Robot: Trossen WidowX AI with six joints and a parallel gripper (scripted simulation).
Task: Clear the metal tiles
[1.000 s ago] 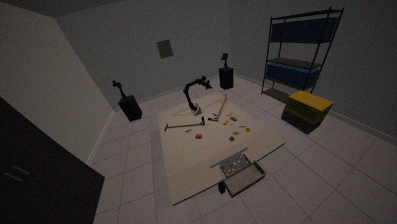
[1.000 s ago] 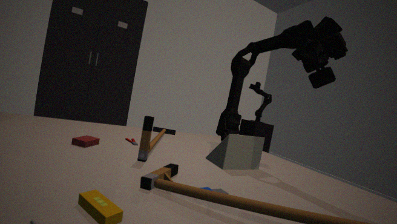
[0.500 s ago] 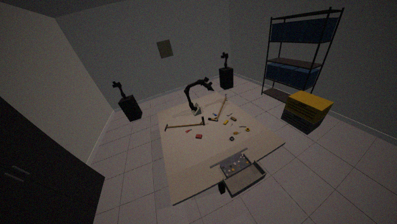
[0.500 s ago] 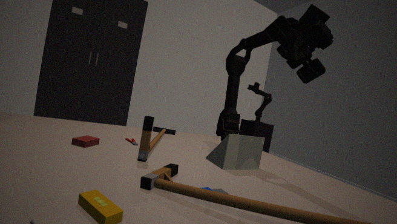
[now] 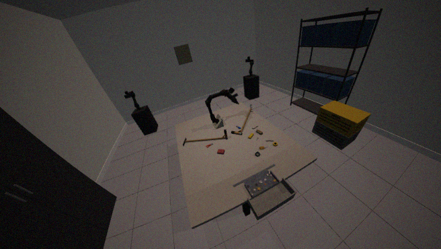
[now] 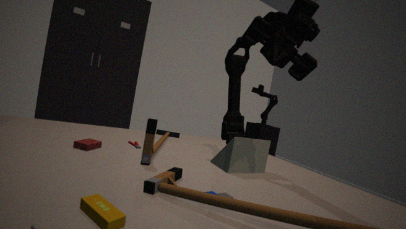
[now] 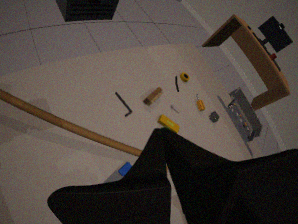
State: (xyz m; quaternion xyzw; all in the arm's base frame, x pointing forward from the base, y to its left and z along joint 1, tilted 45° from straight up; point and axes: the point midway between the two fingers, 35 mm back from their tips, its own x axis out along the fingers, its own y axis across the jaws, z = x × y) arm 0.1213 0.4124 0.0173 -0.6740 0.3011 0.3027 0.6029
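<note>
- The gripper (image 5: 237,102) (image 6: 278,60) (image 7: 160,133) hangs above the surface (image 5: 202,175) (image 6: 46,185) (image 7: 165,65), with open air beneath; its fingers are pressed together on nothing.
- Below it, one long-handled tool (image 5: 246,120) (image 6: 247,207) (image 7: 65,122) lies on the surface, its hooked end near the edge.
- Another long-handled tool (image 5: 205,138) (image 6: 149,140) lies apart, its crosspiece near the opposite side edge. I cannot tell which is the scraper; neither is held.
- A yellow block (image 5: 251,136) (image 6: 103,210) (image 7: 168,123) lies near the first tool's block end, with gaps between it and the small items around it.
- A red box (image 5: 220,151) (image 6: 87,144) lies well in from the edges, a bare stretch between it and the bench plate.
- The bench plate (image 5: 253,184) (image 7: 242,112) sits by the far edge, its low side walls bounding scattered metal tiles (image 5: 259,188) still to be cleared.
- The catch box (image 5: 271,203) (image 7: 254,117) adjoins the plate's far end and juts past the surface's edge, its top open.
</note>
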